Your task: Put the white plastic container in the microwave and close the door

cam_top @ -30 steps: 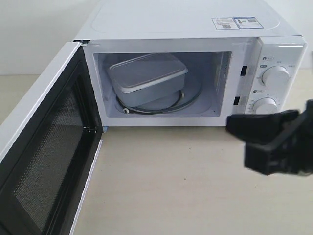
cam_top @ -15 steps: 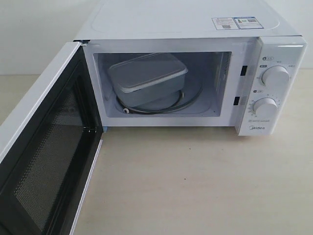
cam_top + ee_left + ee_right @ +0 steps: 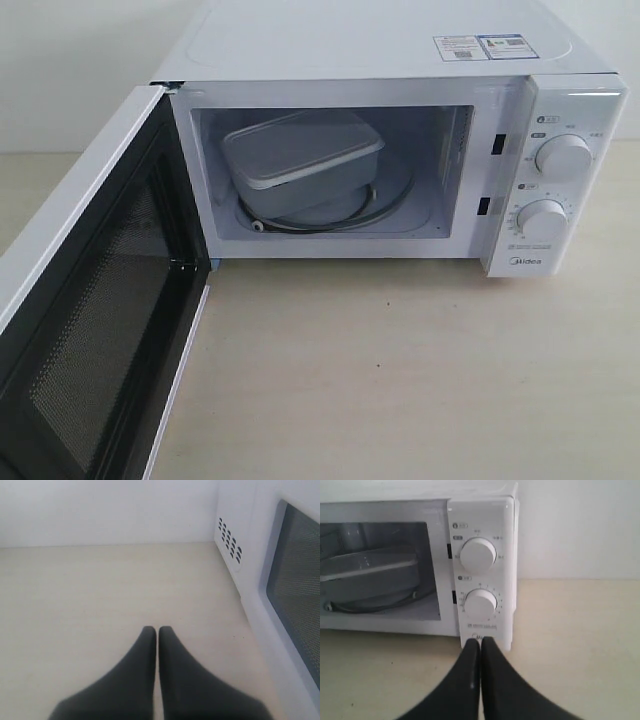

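The white plastic container sits tilted on the turntable inside the microwave; it shows dimly in the right wrist view too, container. The door hangs wide open toward the front left, its mesh window facing inward. Neither gripper appears in the exterior view. My left gripper is shut and empty, low over the table beside the outer face of the door. My right gripper is shut and empty, its tips in front of the microwave's knob panel.
A beige table stretches in front of the microwave. A white wall stands behind. Two round knobs sit on the right panel. Vent holes mark the microwave's side near the left gripper.
My right gripper, seen at the right edge of the exterior view a second ago, has pulled out of that view. Container and door have not moved.
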### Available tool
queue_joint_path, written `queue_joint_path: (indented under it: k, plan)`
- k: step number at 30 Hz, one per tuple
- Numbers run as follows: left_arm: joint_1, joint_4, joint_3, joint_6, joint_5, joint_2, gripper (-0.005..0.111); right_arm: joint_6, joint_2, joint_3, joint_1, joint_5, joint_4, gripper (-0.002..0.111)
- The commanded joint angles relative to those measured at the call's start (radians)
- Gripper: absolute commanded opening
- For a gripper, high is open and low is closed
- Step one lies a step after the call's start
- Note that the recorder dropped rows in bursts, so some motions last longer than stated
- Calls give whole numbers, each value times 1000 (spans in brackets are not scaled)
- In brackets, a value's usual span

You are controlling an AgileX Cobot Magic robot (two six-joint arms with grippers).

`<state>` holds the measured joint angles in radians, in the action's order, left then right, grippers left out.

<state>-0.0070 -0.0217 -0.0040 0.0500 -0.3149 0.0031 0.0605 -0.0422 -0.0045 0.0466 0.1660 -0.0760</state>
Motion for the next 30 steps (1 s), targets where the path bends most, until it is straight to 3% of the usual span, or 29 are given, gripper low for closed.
queue_joint_path:
  k: [1, 24, 30]
  plan:
    - [-3, -5, 4, 3, 3, -3, 4, 0, 5, 4, -7, 149, 24, 0]
    - [-3, -5, 4, 3, 3, -3, 4, -4, 5, 4, -7, 153, 22, 0]
    - [-3, 271, 4, 160, 26, -3, 4, -4, 5, 4, -7, 153, 22, 0]
